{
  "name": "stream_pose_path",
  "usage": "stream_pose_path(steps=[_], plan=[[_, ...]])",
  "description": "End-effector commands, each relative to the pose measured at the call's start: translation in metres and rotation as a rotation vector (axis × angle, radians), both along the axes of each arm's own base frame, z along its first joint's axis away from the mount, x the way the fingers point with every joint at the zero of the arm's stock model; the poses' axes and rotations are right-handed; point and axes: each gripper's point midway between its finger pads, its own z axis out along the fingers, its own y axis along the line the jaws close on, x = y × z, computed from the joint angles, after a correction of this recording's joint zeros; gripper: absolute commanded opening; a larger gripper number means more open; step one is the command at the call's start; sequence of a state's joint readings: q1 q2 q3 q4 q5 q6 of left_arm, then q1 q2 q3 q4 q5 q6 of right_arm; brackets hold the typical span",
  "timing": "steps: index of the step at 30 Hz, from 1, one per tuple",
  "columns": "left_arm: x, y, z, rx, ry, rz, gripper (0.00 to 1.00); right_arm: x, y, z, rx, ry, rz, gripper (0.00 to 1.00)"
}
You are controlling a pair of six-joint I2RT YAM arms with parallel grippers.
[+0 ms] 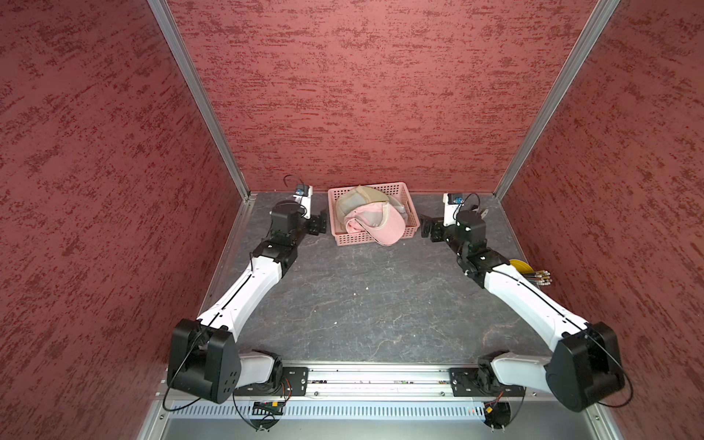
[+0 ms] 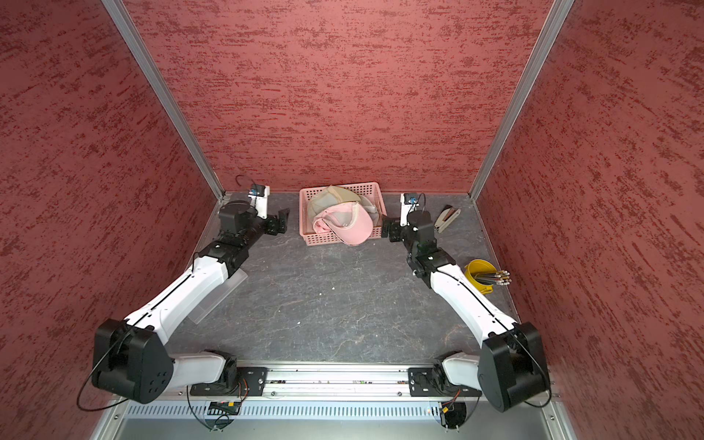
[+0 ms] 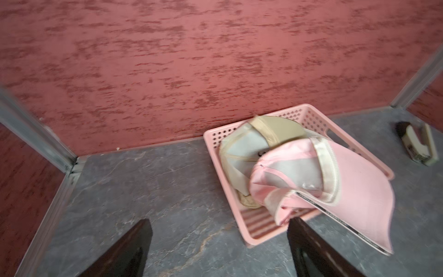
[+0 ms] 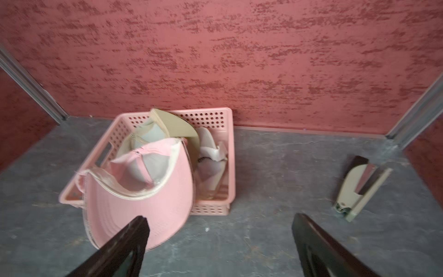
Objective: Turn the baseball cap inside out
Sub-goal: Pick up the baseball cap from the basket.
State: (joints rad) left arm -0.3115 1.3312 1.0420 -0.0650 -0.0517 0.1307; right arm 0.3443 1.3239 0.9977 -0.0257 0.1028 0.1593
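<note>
The pink cap [image 1: 375,224] lies crumpled in the basket [image 1: 381,186] on a beige cap [image 1: 360,198], with its pale lining and cream sweatband showing and its brim overhanging the rim. The left claw [image 1: 322,223] and the right claw [image 1: 426,226] stand open and empty on either side of the basket.

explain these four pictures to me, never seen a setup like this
Two white robot arms stand at a grey stone-look table. Two pictures look down from two overhead cameras; two come from cameras on the wrists, where the dark prongs are the fingers. A pink perforated plastic basket holds a pink baseball cap, brim over the front rim, and a beige cap. A beige stapler and a yellow cup of pencils lie aside. The left gripper and right gripper are open, holding nothing.
</note>
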Motion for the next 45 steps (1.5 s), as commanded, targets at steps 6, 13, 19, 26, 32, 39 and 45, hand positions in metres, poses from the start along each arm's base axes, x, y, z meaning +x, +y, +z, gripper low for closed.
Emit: stream_pose_path(steps=[6,13,19,26,32,39,45], plan=[[-0.048,-0.116,-0.074,0.486,0.035,-0.517,0.86,-0.014,0.034,-0.035,0.092,0.355,0.052,0.99],[-0.034,-0.14,-0.102,0.741,-0.026,-0.637,0.85,-0.025,0.019,-0.031,0.071,0.372,-0.002,0.99],[-0.003,-0.142,-0.133,0.958,-0.1,-0.615,0.81,-0.031,0.005,-0.023,0.053,0.373,-0.046,0.99],[0.023,-0.161,-0.143,1.039,-0.236,-0.6,0.8,-0.028,-0.006,-0.028,0.057,0.382,-0.068,0.98],[0.029,-0.185,-0.145,1.036,-0.254,-0.661,0.56,-0.025,-0.008,-0.028,0.088,0.387,-0.062,0.98],[0.022,-0.208,-0.134,1.031,-0.301,-0.711,0.5,-0.024,-0.007,-0.033,0.105,0.394,-0.055,0.99],[0.021,-0.222,-0.135,1.031,-0.295,-0.761,0.55,-0.023,-0.009,-0.034,0.119,0.397,-0.055,0.99]])
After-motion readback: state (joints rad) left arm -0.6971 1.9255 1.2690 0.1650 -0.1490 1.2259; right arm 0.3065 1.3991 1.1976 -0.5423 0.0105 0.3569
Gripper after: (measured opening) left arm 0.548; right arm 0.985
